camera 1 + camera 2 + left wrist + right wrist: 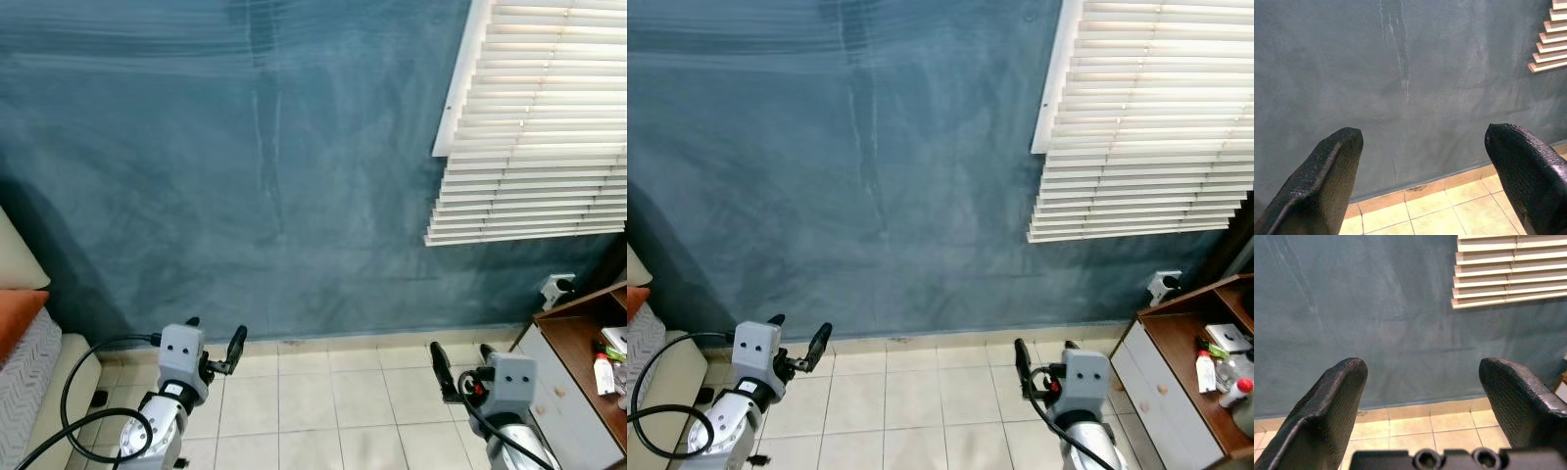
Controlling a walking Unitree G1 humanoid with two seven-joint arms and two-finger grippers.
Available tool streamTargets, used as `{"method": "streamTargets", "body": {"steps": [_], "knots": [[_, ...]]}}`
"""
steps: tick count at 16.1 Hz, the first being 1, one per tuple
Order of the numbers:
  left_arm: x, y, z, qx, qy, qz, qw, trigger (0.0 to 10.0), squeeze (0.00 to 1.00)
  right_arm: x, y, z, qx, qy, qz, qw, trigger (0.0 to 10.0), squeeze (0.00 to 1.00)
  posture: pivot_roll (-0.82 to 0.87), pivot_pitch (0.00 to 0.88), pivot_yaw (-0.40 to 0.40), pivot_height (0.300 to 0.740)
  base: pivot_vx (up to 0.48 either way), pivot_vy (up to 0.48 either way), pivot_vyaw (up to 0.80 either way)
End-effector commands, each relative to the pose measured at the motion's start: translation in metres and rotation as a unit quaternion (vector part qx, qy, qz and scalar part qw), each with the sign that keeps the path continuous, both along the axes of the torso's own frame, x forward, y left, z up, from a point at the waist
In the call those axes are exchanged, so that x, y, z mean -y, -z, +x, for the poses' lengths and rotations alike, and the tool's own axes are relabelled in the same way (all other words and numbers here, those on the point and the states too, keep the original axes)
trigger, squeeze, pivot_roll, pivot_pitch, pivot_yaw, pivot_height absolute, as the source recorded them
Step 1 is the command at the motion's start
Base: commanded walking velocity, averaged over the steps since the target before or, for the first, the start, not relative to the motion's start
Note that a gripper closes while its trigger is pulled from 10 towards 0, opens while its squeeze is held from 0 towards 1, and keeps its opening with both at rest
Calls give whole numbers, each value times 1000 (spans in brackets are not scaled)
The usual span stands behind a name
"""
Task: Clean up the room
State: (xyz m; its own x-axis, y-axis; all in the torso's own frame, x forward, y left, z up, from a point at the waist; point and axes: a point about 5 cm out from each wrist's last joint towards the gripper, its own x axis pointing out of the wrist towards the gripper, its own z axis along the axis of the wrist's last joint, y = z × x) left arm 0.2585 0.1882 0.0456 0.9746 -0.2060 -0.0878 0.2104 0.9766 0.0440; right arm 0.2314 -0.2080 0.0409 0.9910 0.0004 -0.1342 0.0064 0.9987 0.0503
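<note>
Left gripper: fingers spread, holding nothing, facing the blue wall.
Right gripper: fingers spread, holding nothing.
Clutter: bottles, perhaps, on the wooden dresser, well right of both grippers.

Wall ahead, blinds on its right, sofa at left, cabinet at right, tiled floor between.

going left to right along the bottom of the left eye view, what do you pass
sofa → left claw → right claw → wooden dresser, with a white bottle on it
</note>
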Motion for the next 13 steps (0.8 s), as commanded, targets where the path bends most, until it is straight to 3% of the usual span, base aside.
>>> {"method": "streamTargets", "body": {"steps": [1,6,13], "knots": [[5,-4,3,7,9,3,1000,10000,0,-2,-1,1,-2,-11,-8,1000,10000,0,-75,0,-11,740,0,0,-738],[15,-3,4,3,18,-7,1000,10000,0,-2,-2,-1,-3,-19,-14,1000,10000,0,-96,0,-8,740,0,0,-740],[16,-4,6,5,17,-6,1000,10000,0,0,-5,-1,0,-7,-16,1000,10000,0,-98,0,-7,740,0,0,0]]}}
